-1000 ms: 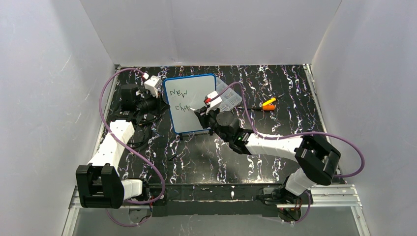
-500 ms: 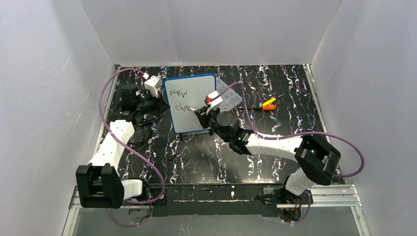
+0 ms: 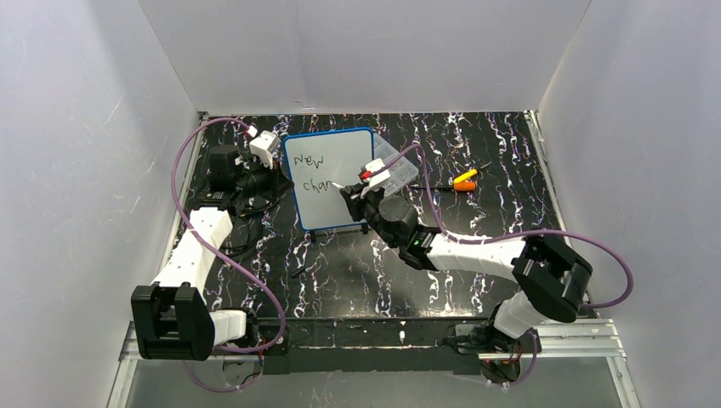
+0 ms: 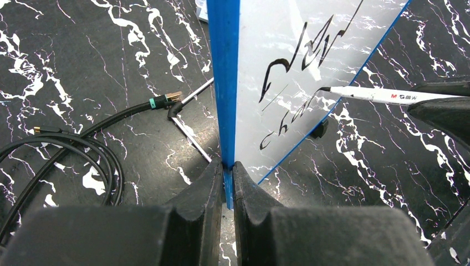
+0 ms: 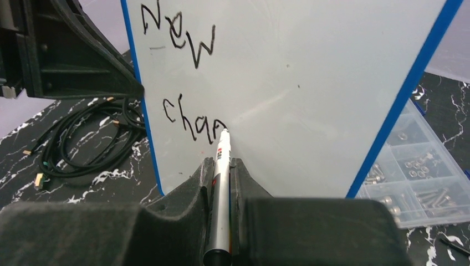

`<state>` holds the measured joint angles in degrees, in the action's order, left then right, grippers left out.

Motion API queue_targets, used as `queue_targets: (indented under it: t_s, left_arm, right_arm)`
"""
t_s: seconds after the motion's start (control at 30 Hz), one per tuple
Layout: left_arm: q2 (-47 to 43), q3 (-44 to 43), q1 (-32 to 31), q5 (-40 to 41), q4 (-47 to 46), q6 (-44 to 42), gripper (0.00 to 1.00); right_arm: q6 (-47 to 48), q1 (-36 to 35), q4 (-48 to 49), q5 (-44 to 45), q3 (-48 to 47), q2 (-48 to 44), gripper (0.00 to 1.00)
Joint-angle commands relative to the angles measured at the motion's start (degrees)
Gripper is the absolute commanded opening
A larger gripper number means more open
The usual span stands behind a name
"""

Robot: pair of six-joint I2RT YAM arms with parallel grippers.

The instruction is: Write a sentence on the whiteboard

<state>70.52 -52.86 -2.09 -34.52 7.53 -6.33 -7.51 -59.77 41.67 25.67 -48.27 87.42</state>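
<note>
Left jaws are clenched on the blue frame of the whiteboard [image 3: 332,178], pinching its left edge between both fingers so the board stands upright at the back of the desk [image 3: 476,144], left of centre. Just left of it, black cables [image 4: 66,144] lie coiled on the marbled surface. On the white face the sentence [image 5: 191,119] runs to two lines so far: "New" on top and "chan" beneath it, in thin black strokes. A white marker pen [image 5: 220,183] has its tip touching the board right at the end of that last letter. Right jaws are clamped around the pen's barrel, which runs straight out between the fingers toward the board. Behind the board's right edge sits a clear compartment box [image 3: 393,170] holding small screws, partly hidden by the right wrist from above. Farther right, well apart from the board, a small orange and yellow object [image 3: 464,179] lies on the desk; what it is I cannot make out.
</note>
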Motion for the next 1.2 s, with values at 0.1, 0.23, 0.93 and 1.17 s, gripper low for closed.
queue_targets:
  t_s: [0.1,0.23,0.93,1.17]
  left_arm:
    - [-1.42,0.13,0.02,-1.35,-0.77,-0.07,0.00]
    - [-1.40,0.13,0.06,-1.40,-0.76,-0.04,0.00]
    - [-1.26,0.12,0.06,-1.50,-0.79,0.08,0.00]
    - [-1.09,-0.01,0.06,-1.62,-0.77,0.06,0.00]
  right_arm:
    - [-1.03,0.09,1.26,2.55,2.51,-2.04,0.01]
    - [-1.82,0.09,0.53,1.46,2.57,-1.40,0.01]
    - [-0.15,0.00,4.50,4.38,2.71,-5.43,0.01]
    - [0.09,0.00,4.85,4.09,1.96,-4.09,0.01]
